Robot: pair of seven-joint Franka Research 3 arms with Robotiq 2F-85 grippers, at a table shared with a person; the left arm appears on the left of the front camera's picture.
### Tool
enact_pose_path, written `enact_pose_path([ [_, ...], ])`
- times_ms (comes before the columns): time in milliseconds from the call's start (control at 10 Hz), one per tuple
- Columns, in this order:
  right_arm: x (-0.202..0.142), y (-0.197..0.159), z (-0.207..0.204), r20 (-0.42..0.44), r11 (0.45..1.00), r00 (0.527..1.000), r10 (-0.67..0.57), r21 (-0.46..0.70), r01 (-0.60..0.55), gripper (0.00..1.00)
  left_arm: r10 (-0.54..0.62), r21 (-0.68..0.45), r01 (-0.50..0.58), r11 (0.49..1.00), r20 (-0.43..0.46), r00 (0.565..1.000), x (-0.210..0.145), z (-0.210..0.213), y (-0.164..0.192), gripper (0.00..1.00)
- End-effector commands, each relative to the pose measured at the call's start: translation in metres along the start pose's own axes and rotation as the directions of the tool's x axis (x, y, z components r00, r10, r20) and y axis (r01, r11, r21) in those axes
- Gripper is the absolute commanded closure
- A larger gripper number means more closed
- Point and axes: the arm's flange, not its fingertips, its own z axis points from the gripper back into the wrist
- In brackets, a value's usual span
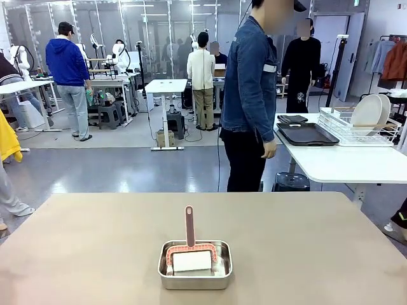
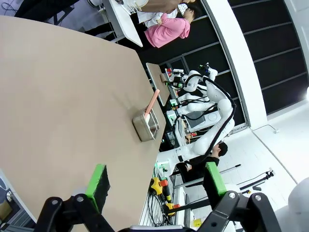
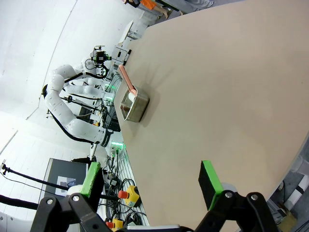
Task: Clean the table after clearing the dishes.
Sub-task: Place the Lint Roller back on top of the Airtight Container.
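- Spreading wide and bare, beige table (image 1: 305,241), carrying a steel pan (image 1: 195,265) with a pink-handled brush near the robot's edge.
- Resting on the white side table (image 1: 343,162): dark tray (image 1: 307,134), plates (image 1: 372,111) racked.
- Hanging fully open above the tabletop, gripping nothing: left gripper (image 2: 157,181), right gripper (image 3: 152,181).

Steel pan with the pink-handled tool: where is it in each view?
Front view: steel pan bottom centre, near the table edge closest to the camera.
Left wrist view: pan at centre, on the table's right edge.
Right wrist view: pan left of centre, at the table's left edge.
Shared landmark: the pink handle sticking out of the pan.
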Motion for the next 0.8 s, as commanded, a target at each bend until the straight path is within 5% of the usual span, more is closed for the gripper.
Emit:
enact_pose_path([
  [0,-0.0023,0.0029,-0.0024,-0.003,1.000,1.000,0.018,-0.003,-0.018,0.00,0.009,0.001,-0.009,1.000,0.000,1.000,-0.0058,-0.0011,-0.0060,0.00],
  [700,-0.0023,0.0029,-0.0024,-0.003,1.000,1.000,0.018,-0.003,-0.018,0.00,0.009,0.001,-0.009,1.000,0.000,1.000,-0.0058,-0.0011,-0.0060,0.00],
])
